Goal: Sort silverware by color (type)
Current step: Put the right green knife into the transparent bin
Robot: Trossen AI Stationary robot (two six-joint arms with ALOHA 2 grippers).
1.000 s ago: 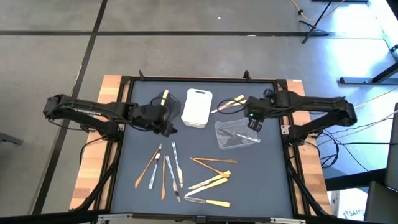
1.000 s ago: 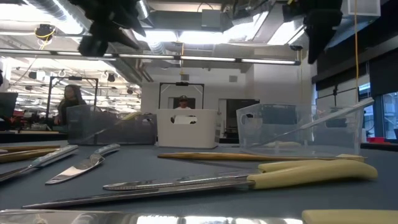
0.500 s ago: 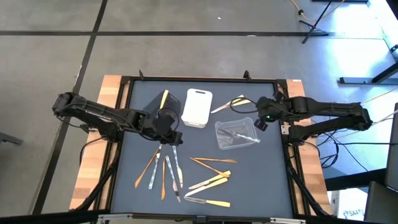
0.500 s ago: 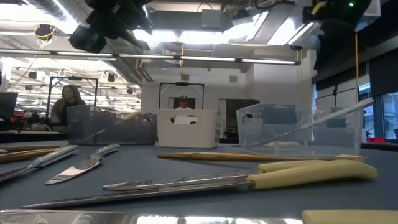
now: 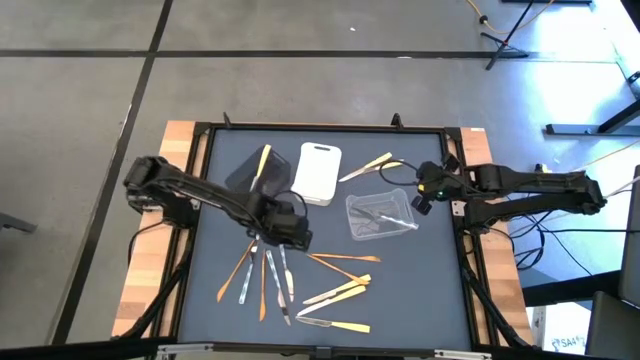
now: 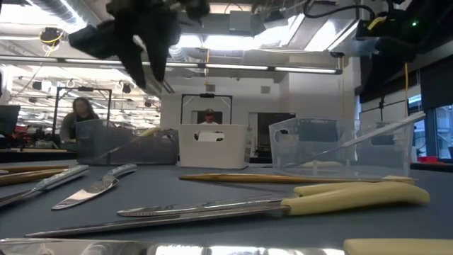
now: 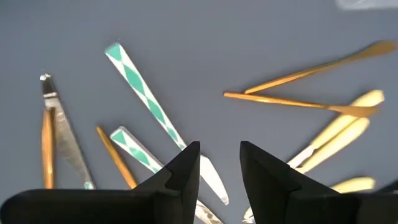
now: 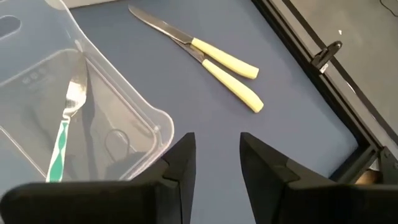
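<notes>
Left end effector (image 5: 287, 228) moved over silverware (image 5: 268, 275), parted, empty; clear tray (image 8: 68, 118) holds knife (image 8: 65, 124).

The left pincer (image 7: 217, 165) hangs with its 2 dark fingers (image 7: 183, 168) parted over the grey tabletop (image 7: 205, 43). At 11 o'clock lies a green-and-white checked utensil (image 7: 146, 96). At 2 o'clock, 2 orange-brown utensils (image 7: 298, 93) cross, with pale yellow handles (image 7: 339, 130) just beside them at 3 o'clock.

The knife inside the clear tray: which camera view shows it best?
The right wrist view: the knife lies close inside the clear tray, blade and green-and-white handle plain. The high view shows only thin pieces there; the low view, the knife through the tray's wall; the left wrist view misses it.
</notes>
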